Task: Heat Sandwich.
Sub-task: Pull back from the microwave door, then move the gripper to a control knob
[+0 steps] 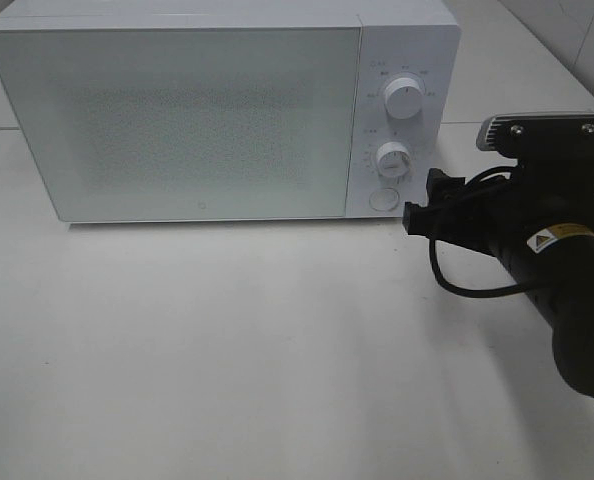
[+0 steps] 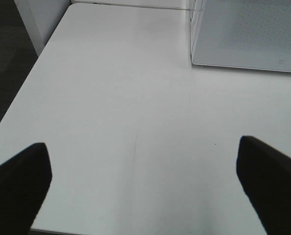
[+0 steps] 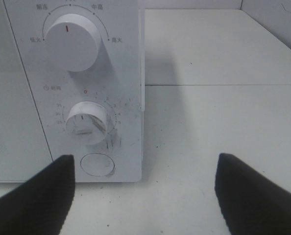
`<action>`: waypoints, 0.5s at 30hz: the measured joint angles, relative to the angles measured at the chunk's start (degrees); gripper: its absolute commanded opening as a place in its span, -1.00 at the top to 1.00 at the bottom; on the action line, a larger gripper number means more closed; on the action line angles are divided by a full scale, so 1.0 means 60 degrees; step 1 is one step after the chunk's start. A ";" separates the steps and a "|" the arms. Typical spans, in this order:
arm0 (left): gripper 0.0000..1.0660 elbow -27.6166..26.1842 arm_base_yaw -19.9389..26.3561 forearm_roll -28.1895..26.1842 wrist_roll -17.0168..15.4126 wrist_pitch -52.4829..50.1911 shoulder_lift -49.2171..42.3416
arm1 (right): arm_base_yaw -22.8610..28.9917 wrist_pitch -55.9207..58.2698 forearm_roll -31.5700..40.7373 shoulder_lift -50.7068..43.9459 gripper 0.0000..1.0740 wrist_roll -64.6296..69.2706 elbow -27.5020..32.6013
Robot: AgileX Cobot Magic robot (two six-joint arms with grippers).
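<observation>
nowhere is the sandwich seen in any view; whether it sits behind the shut, frosted door of the microwave (image 1: 197,110) cannot be told. the right gripper (image 3: 144,169) is held just before the control panel, level with the timer knob (image 3: 88,123) and the round button (image 3: 97,164), its jaws spread wide with nothing between them. the left gripper (image 2: 143,161) is hung over the white table (image 2: 135,88), fully spread and empty-handed. judged from this, loading is either finished or not begun; a press or turn at the panel seems to be next.
</observation>
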 measured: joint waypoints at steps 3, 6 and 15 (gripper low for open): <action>-0.83 0.0000 0.0000 0.0000 0.0000 0.0000 0.0000 | 0.0000 0.0010 0.0019 0.0344 -0.42 0.0000 -0.0382; -0.83 0.0000 0.0000 0.0000 0.0000 0.0000 0.0000 | 0.0000 0.0000 0.0019 0.0697 -0.42 0.0019 -0.0621; -0.83 0.0000 0.0000 0.0000 0.0000 0.0000 0.0000 | 0.0000 -0.0525 0.0019 0.1757 -0.42 0.0076 -0.1356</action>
